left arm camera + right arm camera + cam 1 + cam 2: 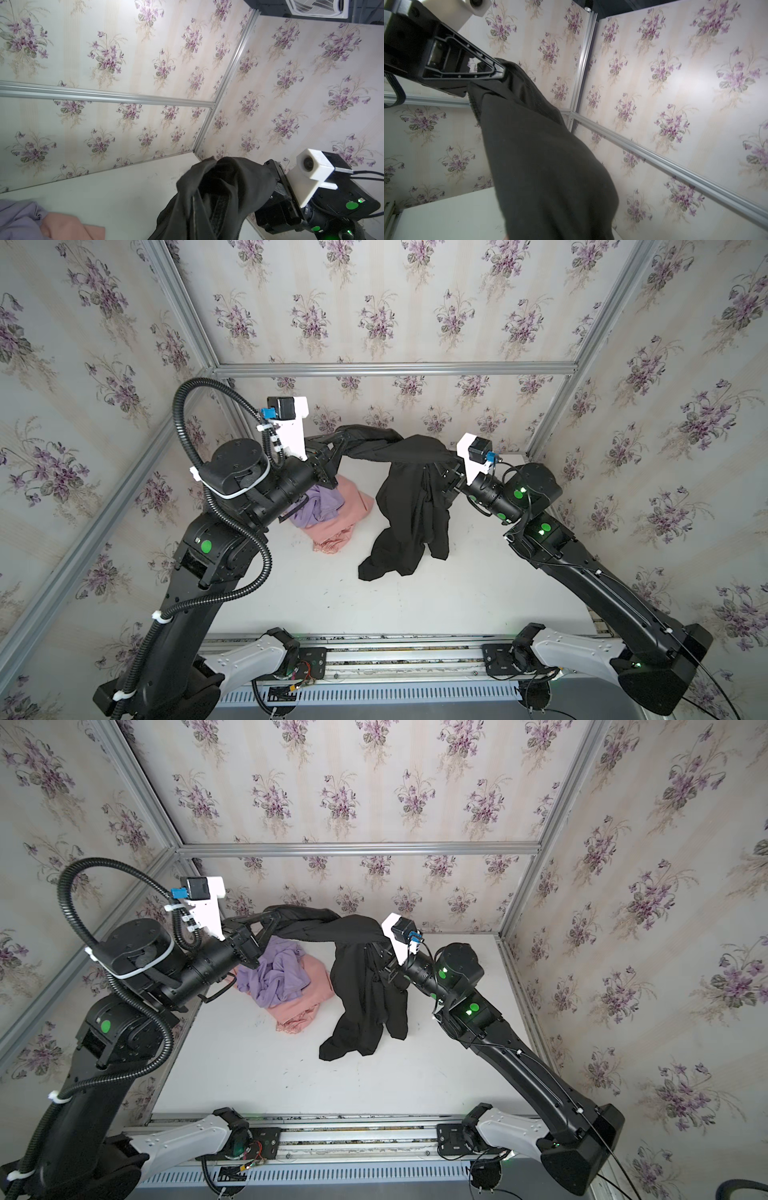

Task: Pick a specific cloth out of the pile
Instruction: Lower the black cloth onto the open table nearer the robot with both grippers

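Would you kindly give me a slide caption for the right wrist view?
Left claw shut on the black cloth, floral wall behind.

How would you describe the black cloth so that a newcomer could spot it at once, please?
Start at the white table. Over its far side a cloth is strung between the left pincer and the right pincer, its tail drooping to the table. It is the only black one, held apart from the purple cloth and pink cloth heaped to its left.
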### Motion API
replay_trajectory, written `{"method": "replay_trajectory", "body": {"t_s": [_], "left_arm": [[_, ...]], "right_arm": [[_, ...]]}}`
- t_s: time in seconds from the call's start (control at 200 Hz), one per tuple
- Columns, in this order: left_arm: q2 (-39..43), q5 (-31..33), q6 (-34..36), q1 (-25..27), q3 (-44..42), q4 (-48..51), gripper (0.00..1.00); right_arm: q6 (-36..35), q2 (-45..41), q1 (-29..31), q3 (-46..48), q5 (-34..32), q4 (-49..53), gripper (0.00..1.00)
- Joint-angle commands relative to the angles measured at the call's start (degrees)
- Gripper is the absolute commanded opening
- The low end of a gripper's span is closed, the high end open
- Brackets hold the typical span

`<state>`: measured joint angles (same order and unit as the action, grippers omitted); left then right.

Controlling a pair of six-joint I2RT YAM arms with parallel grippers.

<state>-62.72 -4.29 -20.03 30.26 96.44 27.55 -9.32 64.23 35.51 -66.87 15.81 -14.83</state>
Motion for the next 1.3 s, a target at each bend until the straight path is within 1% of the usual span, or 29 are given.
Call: {"method": "replay_trajectory", "body": {"t_s": [0.0, 0.085, 0.215, 0.325, 0.435, 0.8, 0.959, 1.064, 1.294], "left_arm": [[1.9, 1.5, 0.9, 0.0, -2.9, -2.8, 0.0], [3.7, 1.6, 1.0, 0.0, -5.5, -2.7, 0.0], [6.2, 1.3, 0.4, 0.0, -10.3, -2.8, 0.0], [8.1, 1.6, 0.1, 0.0, -14.3, -2.7, 0.0], [9.7, 2.4, 0.2, 0.0, -17.3, -2.7, 0.0], [12.4, 4.9, 1.6, -0.1, -22.6, -0.8, 0.0], [11.5, 6.4, -0.6, -0.1, -22.9, 0.3, 0.0], [10.3, 5.6, -2.0, -0.1, -23.3, 1.1, 0.0], [9.8, 6.6, -2.2, -0.1, -25.1, 3.2, 0.0]], "right_arm": [[2.5, -2.7, 0.0, 3.9, -2.6, -3.7, 0.0], [3.9, -4.8, 0.0, 8.0, -3.7, -3.8, 0.0], [7.9, -6.3, 0.0, 13.7, -4.2, -6.0, 0.0], [11.2, -6.1, 0.0, 16.2, -3.2, -5.6, 0.0], [12.9, -6.4, -0.1, 17.9, -2.4, -4.0, 0.0], [13.3, -8.6, 0.0, 22.2, -3.6, 4.0, 0.0], [13.1, -9.4, 0.0, 23.8, -4.0, 8.4, 0.0], [13.1, -10.9, 0.0, 24.8, -4.8, 11.1, 0.0], [14.1, -12.6, 0.0, 26.9, -3.7, 17.6, 0.0]]}}
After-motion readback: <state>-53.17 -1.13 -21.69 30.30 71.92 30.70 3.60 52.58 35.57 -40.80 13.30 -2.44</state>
